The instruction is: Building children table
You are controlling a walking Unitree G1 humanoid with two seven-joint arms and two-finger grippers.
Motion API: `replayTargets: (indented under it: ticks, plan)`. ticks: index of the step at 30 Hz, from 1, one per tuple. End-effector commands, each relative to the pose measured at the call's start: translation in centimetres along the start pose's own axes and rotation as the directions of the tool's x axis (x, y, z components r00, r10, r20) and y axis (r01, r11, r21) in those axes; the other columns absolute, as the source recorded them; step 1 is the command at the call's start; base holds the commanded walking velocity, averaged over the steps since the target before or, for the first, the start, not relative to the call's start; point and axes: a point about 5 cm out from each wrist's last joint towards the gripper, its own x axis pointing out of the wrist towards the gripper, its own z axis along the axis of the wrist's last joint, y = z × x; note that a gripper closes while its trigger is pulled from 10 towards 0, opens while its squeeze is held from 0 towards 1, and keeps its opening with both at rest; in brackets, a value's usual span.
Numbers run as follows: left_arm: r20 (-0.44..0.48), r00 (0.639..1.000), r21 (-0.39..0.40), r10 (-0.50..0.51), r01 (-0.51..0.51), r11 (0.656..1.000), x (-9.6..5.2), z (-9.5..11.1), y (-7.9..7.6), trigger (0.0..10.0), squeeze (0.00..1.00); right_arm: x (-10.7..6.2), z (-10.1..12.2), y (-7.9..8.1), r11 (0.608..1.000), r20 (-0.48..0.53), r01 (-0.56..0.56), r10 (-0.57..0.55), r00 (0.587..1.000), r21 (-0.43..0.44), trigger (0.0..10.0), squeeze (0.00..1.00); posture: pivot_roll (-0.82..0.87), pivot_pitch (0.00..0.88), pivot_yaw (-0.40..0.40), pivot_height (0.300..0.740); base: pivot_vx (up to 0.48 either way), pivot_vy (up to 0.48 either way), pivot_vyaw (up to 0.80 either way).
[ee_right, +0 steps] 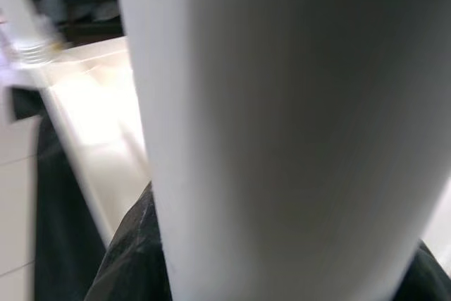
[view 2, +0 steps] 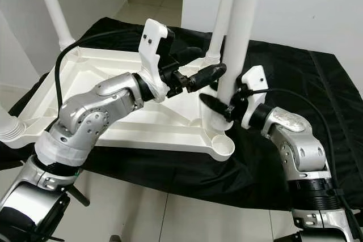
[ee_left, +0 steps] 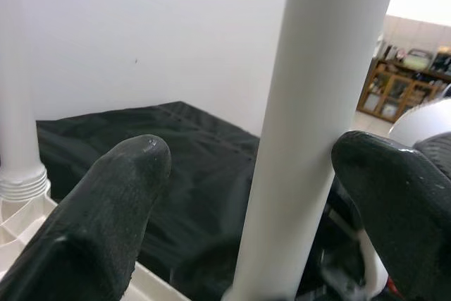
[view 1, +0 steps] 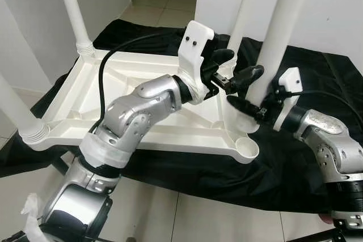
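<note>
Table leg point(view 1: 278, 32) upright on tabletop point(view 1: 136, 83), right gripper's fingers point(ee_left: 394, 195) round it, black cloth point(view 1: 317, 77) beneath.

An upturned white tabletop point(view 2: 113, 123) lies on a black cloth point(view 2: 295, 77); the left hand point(view 2: 207, 75) reaches to an upright white leg point(view 2: 241, 32); the right hand point(view 2: 218, 106) grips that leg low down, beside the corner socket point(view 2: 222, 147).
</note>
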Motion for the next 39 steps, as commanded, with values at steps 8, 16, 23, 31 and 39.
replayTargets:
  ticks: [8, 16, 23, 31, 39]
  plan:
    - [0.064, 0.768, -0.02, -0.638, 0.64, 0.768, -1.6, 2.7, -3.2, 10.0, 0.0, 0.7, -0.6, 1.2, 0.981, -0.046, -0.174, 0.178, 0.983, 0.083, 10.0, 0.0, -0.02, 0.0, -0.071, 0.74, 0.0, 0.0, 0.0]
    - [0.098, 0.723, -0.048, -0.684, 0.69, 0.722, -1.5, 3.7, -3.5, 10.0, 0.0, 1.3, -2.2, 2.5, 0.96, -0.1, -0.245, 0.26, 0.96, 0.139, 10.0, 0.0, -0.01, 0.0, -0.073, 0.74, 0.0, 0.0, 0.0]
    - [0.08, 0.704, -0.058, -0.706, 0.71, 0.702, -1.0, 3.9, -3.6, 10.0, 0.0, 2.0, -2.9, 3.8, 0.93, -0.126, -0.322, 0.346, 0.93, 0.176, 10.0, 0.0, -0.01, 0.0, -0.078, 0.74, 0.0, 0.0, 0.0]
    - [0.047, 0.672, -0.082, -0.739, 0.74, 0.668, -0.6, 4.1, -3.6, 8.5, 0.0, 2.3, -2.4, 3.8, 0.906, -0.144, -0.385, 0.411, 0.9, 0.176, 10.0, 0.0, -0.02, 0.0, -0.081, 0.74, 0.0, 0.0, 0.0]
    - [0.044, 0.655, -0.146, -0.754, 0.751, 0.644, -0.8, 4.3, -3.4, 0.0, 0.0, 2.1, -2.0, 3.4, 0.901, -0.159, -0.401, 0.426, 0.891, 0.167, 10.0, 0.0, -0.02, 0.0, -0.084, 0.74, 0.0, 0.0, 0.0]
